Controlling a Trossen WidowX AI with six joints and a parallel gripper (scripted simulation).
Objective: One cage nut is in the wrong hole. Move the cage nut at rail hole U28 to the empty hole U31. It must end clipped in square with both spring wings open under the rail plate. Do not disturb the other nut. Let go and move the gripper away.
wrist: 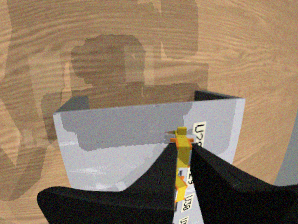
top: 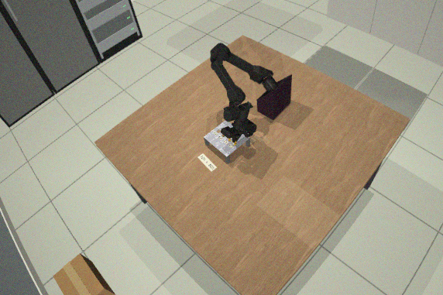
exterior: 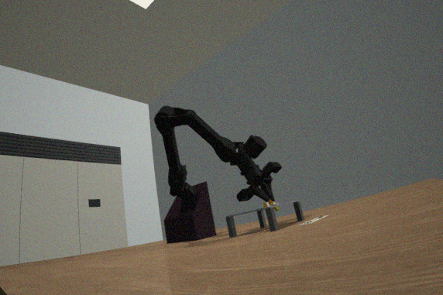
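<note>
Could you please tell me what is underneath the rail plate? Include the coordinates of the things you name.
Under the rail plate (top: 217, 144) (exterior: 248, 211) (wrist: 115, 161), grey legs (exterior: 272, 219) hold it above the wooden table (top: 174, 202) (exterior: 348, 248) (wrist: 30, 30). The nuts' wings there cannot be made out.

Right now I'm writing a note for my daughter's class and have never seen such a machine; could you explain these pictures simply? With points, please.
It is one black robot arm whose gripper (top: 233, 139) (exterior: 273, 200) (wrist: 181, 148) is closed on a small yellow cage nut (wrist: 183, 152), at the rail plate (top: 220, 142) (exterior: 245, 212) (wrist: 120, 127).

The top picture looks down on the wooden table (top: 170, 179) (exterior: 348, 241) (wrist: 35, 30). The exterior one looks from low beside it. The wrist one looks along the fingers.

The plate stands on short legs, with a paper label (top: 207, 162) (exterior: 314, 220) nearby. Whether the nut is clipped in, I cannot tell.
</note>
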